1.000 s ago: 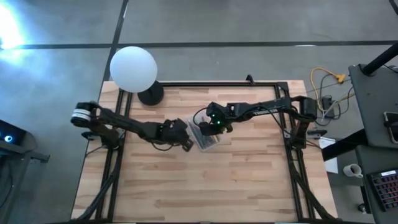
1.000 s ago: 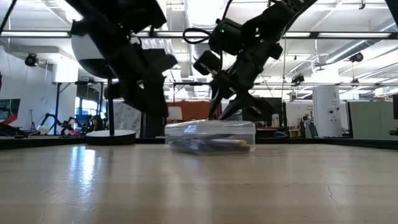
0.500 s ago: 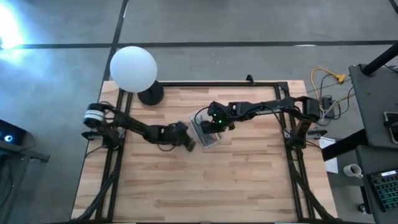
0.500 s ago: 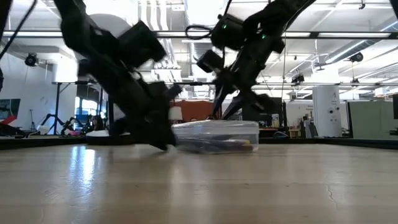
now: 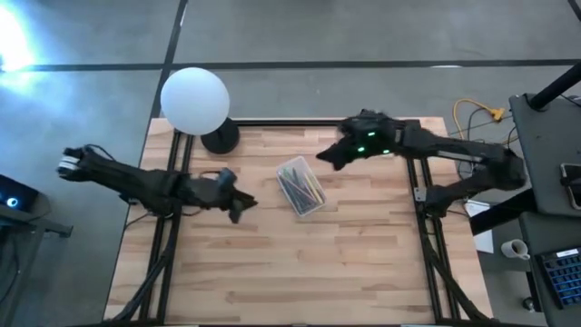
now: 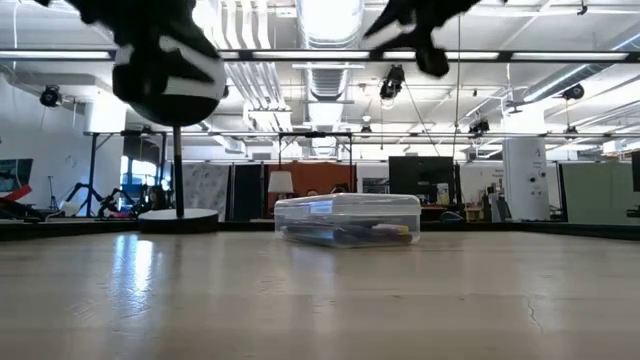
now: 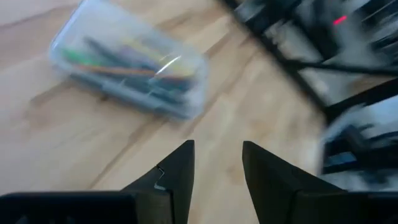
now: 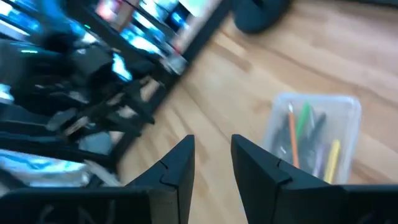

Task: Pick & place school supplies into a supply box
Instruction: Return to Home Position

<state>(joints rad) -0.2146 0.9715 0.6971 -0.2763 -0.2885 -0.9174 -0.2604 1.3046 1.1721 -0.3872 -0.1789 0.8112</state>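
Observation:
The supply box [image 5: 301,186], clear and rectangular, rests flat on the wooden table near its middle. Inside it lie the school supplies [image 5: 302,184]: thin green, yellow, orange and dark pens. The box also shows in the low view [image 6: 347,218], the left wrist view [image 7: 127,68] and the right wrist view [image 8: 314,134]. My left gripper [image 5: 238,207] hangs above the table to the box's left, open, nothing between its fingers [image 7: 217,162]. My right gripper [image 5: 329,156] is raised beyond the box's far right corner, open with nothing in it [image 8: 212,155].
A white round lamp globe [image 5: 194,100] on a dark round base [image 5: 220,138] stands at the table's far left corner. A black frame [image 5: 300,123] runs along the table's edges. Bare wood [image 5: 300,263] lies between the box and the near edge.
Both grippers have drawn back from the box and risen. My left gripper went toward the table's left edge, my right gripper toward the far right. The box stays on the table with the supplies inside.

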